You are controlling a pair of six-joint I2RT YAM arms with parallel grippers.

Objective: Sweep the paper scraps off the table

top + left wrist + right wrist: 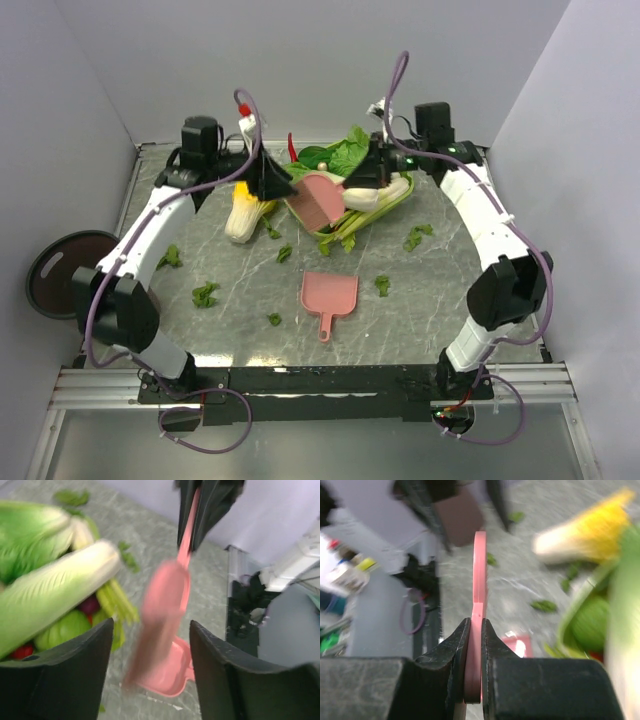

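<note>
Several small dark-green paper scraps lie on the grey marble table (420,300), for example at front left (205,294), in the middle (284,253) and to the right (418,236). A pink dustpan (328,295) lies flat at front centre; it also shows in the left wrist view (172,677) and the right wrist view (517,645). My right gripper (365,178) (476,625) is shut on the handle of a pink brush (320,198) (479,570), held above the table. My left gripper (275,183) (150,625) is open, its jaws facing the blurred brush head (162,610).
A green tray (395,205) of large greens stands at the back centre, just behind the brush. A yellow-and-white cabbage (245,212) lies under the left gripper. A round dark brown bin (60,272) sits off the table's left edge. White walls enclose three sides.
</note>
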